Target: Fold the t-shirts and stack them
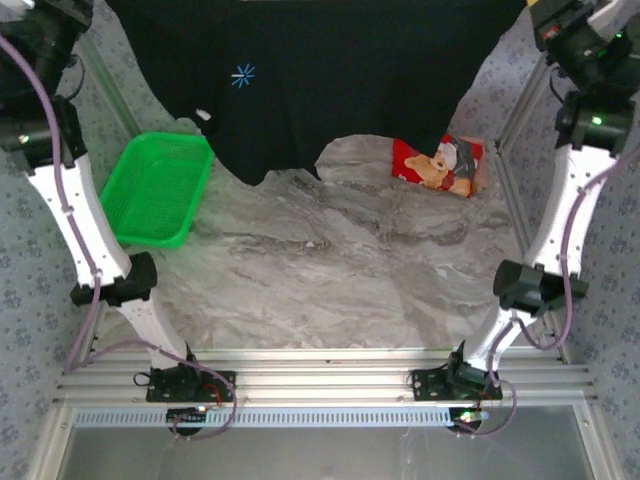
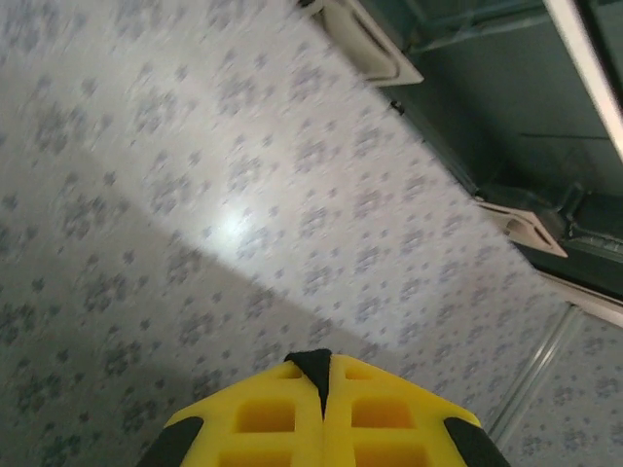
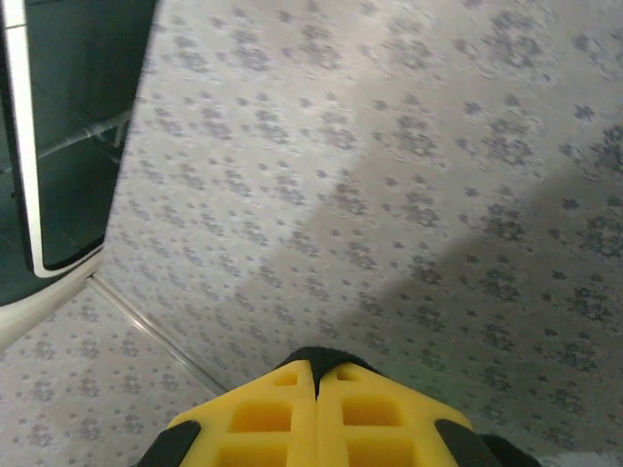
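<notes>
White arms (image 1: pixel 580 190), black joints, purple cables (image 1: pixel 92 318) strung along them, and chunky yellow fingers (image 2: pixel 258 418) with black tips.

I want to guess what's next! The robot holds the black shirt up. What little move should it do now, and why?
Probably lower the black t-shirt flat onto the table. The left gripper and right gripper are shut on it, and it hangs spread over the table.

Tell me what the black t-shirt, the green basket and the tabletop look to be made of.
Black t-shirt: soft matte cloth, judging by its wavy, draping hem.
Green basket: likely moulded plastic mesh, going by the fine grid and bright, even colour.
Tabletop: smooth grey marble pattern with a faint sheen; whether it is real stone or a printed laminate cannot be told.
</notes>
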Robot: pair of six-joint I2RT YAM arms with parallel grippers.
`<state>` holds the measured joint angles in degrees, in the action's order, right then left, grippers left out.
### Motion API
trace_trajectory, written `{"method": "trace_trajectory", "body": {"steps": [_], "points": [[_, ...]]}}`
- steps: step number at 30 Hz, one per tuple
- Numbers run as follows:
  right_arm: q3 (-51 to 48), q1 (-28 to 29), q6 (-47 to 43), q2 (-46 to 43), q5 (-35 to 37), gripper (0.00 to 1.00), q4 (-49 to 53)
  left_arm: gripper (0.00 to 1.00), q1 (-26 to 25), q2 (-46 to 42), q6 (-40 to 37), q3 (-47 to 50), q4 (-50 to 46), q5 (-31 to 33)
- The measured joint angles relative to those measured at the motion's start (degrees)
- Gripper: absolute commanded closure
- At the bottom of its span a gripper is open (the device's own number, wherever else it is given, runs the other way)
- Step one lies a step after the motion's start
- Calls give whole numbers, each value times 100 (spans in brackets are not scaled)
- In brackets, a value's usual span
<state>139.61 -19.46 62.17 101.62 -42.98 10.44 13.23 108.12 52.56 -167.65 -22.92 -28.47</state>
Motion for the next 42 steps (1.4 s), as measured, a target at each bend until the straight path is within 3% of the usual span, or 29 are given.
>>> {"method": "trace_trajectory", "body": {"steps": [6, 12, 23, 33, 42], "points": [[-55, -415, 195, -1010, -173, 100, 4, 100, 66, -833, -98, 83, 9, 166], [48, -608, 260, -1145, -365, 100, 98, 100, 66, -844, -153, 83, 2, 234], [151, -295, 238, -9, -483, 100, 328, 100, -66, 321, -7, 188, -170, -15], [1674, -20, 542, 1751, -461, 100, 90, 99, -251, 1128, 597, 17, 321, -70], [1541, -256, 289, 1716, -671, 100, -7, 99, -13, 1113, 402, -55, 791, -295]]}}
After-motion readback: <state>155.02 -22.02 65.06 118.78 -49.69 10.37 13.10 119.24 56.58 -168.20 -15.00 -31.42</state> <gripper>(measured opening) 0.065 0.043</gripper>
